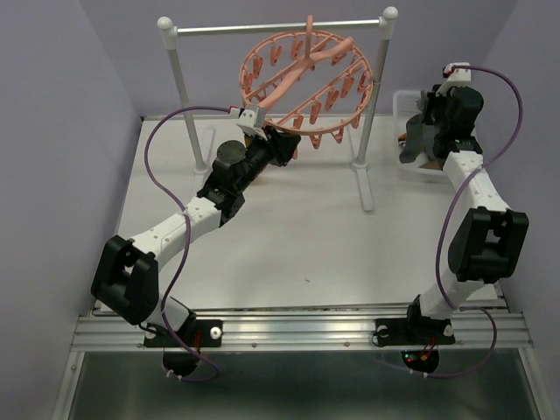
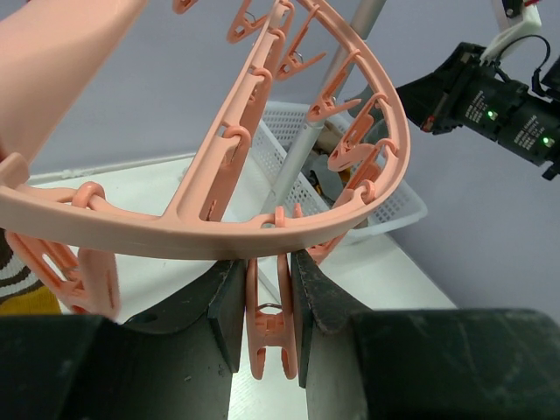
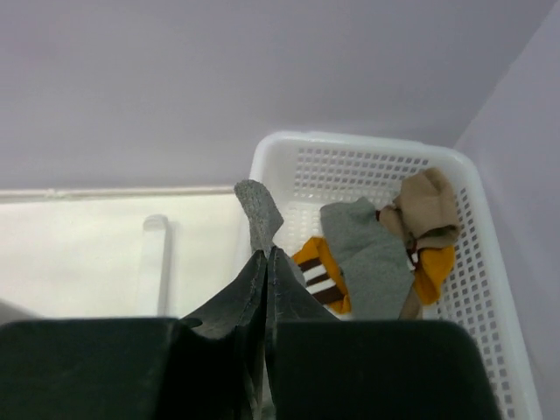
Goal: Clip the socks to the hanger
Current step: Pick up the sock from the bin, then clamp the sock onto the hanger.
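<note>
The pink hanger (image 1: 296, 72) is hanging from the rail (image 1: 262, 29) at the far side of the tabletop (image 1: 289, 236). The left fingers (image 2: 223, 306) are squeezing a clip (image 2: 269, 328) on its near left edge. Far right, the socks (image 3: 367, 254) are lying in the white basket (image 3: 367, 140). The right fingers (image 3: 249, 302) are pressing together on a grey sock (image 3: 259, 213), holding it up by the basket's left edge.

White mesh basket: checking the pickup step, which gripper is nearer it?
Right. The right gripper hangs at the basket, pinching a grey sock; the left gripper is at the hanger, squeezing a clip.
</note>
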`<state>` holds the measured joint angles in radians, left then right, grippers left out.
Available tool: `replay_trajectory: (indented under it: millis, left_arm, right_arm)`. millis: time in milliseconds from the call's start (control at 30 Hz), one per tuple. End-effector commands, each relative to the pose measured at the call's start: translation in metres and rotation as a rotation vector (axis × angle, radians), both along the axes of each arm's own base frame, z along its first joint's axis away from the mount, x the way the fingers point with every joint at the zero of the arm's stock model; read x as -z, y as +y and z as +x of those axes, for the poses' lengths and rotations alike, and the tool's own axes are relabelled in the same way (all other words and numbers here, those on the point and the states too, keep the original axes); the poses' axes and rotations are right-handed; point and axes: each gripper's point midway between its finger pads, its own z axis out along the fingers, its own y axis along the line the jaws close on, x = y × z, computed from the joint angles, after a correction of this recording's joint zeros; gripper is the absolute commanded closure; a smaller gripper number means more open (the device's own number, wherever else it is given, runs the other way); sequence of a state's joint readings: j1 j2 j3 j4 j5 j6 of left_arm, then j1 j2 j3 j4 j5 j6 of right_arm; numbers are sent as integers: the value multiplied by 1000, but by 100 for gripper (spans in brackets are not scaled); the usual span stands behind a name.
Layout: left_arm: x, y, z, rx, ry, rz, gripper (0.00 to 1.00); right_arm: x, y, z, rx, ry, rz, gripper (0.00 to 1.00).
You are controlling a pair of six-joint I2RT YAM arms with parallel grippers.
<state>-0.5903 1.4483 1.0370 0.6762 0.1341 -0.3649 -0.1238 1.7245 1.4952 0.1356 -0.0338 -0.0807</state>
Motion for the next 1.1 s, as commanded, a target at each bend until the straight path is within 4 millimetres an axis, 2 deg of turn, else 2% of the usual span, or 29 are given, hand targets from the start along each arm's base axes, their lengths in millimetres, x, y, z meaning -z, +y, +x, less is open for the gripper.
replay_trajectory:
  millis: [0, 33, 67, 233, 267, 300, 333, 367, 433, 467, 500, 533, 600, 633, 700, 733, 833, 867, 967, 1033, 1067]
  left_arm:
    - [-32, -2, 1, -11, -42, -63, 100]
    - [-33, -1, 1, -17, -43, -68, 100]
    - [-34, 0, 1, -22, -40, -72, 100]
    - [-33, 0, -1, -18, -22, -79, 100]
    - [-33, 0, -1, -17, -17, -83, 100]
    - [-33, -1, -2, -15, -9, -91, 100]
    - [-33, -1, -3, -13, -6, -94, 100]
    - [-34, -1, -3, -10, -2, -100, 100]
    - [-36, -1, -5, -7, 8, -117, 100]
    - [-36, -2, -5, -7, 15, -124, 100]
    - [-37, -3, -6, -2, 20, -132, 100]
    - [-38, -3, -8, 1, 22, -137, 100]
    - [-37, -4, -10, 5, 41, -151, 100]
    - [-37, -3, -10, 0, 46, -156, 100]
    - [-35, -4, -14, 3, 67, -167, 100]
    - [-34, -3, -14, -8, 75, -174, 100]
    - [-35, 0, -16, -32, 91, -194, 100]
    - [-35, 0, -17, -37, 96, -196, 100]
    - [-36, 1, -16, -70, 114, -211, 100]
    - [-37, 1, -15, -86, 124, -226, 100]
    - [-38, -2, -16, -87, 128, -227, 100]
  right_arm:
    - [-29, 40, -27, -200, -78, 28, 99]
    - [-32, 47, -35, -233, -87, 36, 99]
    - [-39, 57, -52, -275, -101, 38, 99]
    - [-51, 116, -115, -583, -132, 32, 99]
    - [-51, 122, -125, -620, -134, 32, 99]
    - [-51, 142, -144, -699, -134, 42, 99]
    - [-52, 151, -153, -733, -135, 48, 99]
    - [-44, 170, -165, -798, -116, 69, 99]
    - [-47, 191, -187, -858, -123, 79, 99]
    - [-46, 200, -195, -878, -123, 81, 99]
    - [-44, 219, -206, -921, -122, 85, 99]
    - [-40, 228, -218, -940, -110, 122, 99]
    - [-42, 242, -230, -973, -122, 142, 99]
    - [-36, 256, -240, -1012, -111, 159, 99]
    - [-35, 267, -247, -1017, -110, 170, 99]
    - [-33, 278, -252, -1035, -106, 176, 99]
    - [-24, 291, -247, -1000, -97, 176, 99]
    - [-22, 303, -252, -1015, -103, 176, 99]
    - [-10, 318, -240, -896, -122, 129, 99]
    - [-10, 323, -231, -819, -171, 41, 99]
    - [-9, 322, -223, -723, -199, 26, 99]
